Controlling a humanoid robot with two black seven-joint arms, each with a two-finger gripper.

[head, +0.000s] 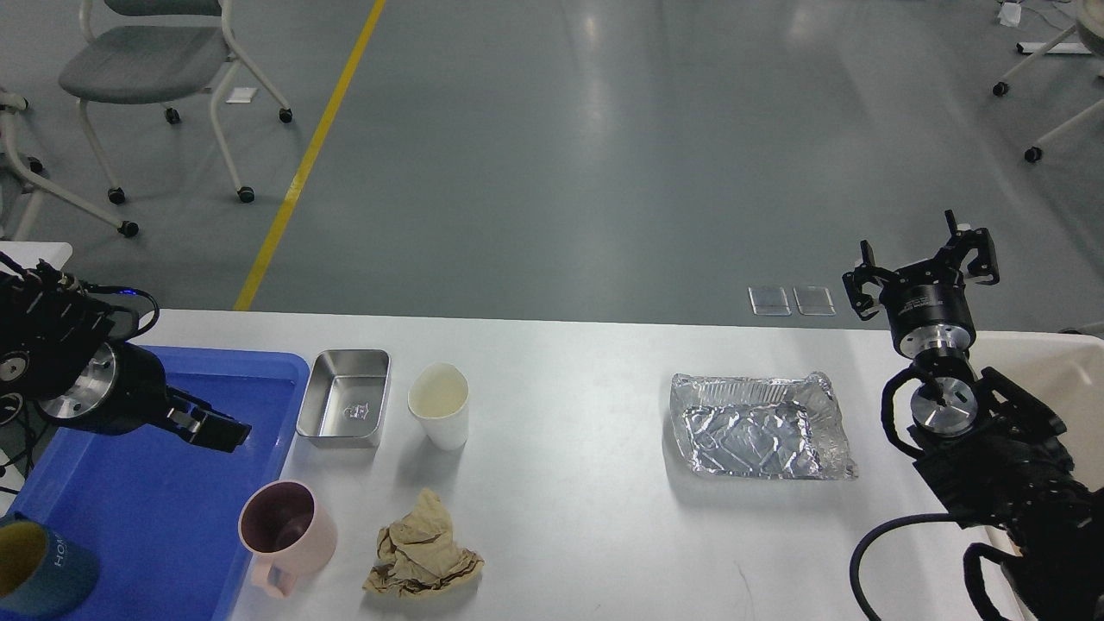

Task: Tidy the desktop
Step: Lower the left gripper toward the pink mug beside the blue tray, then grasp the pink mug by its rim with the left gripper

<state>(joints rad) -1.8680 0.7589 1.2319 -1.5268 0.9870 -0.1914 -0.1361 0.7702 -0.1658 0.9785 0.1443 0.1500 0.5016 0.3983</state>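
Observation:
The white desktop (586, 517) carries a steel rectangular tin (343, 410), a white paper cup (440, 404), a crumpled brown paper (421, 552) and a crinkled foil tray (759, 427). A pink mug (285, 530) stands at the right edge of the blue tray (147, 509). My left gripper (216, 429) hovers over the blue tray, left of the tin; its fingers show as one dark block. My right gripper (921, 257) is open and empty, raised past the table's far right edge, right of the foil tray.
A blue mug with a yellow inside (39, 569) sits in the blue tray's near left corner. A cream bin (1065, 371) stands at the right, partly hidden by my right arm. Chairs (147, 60) stand on the grey floor beyond the table.

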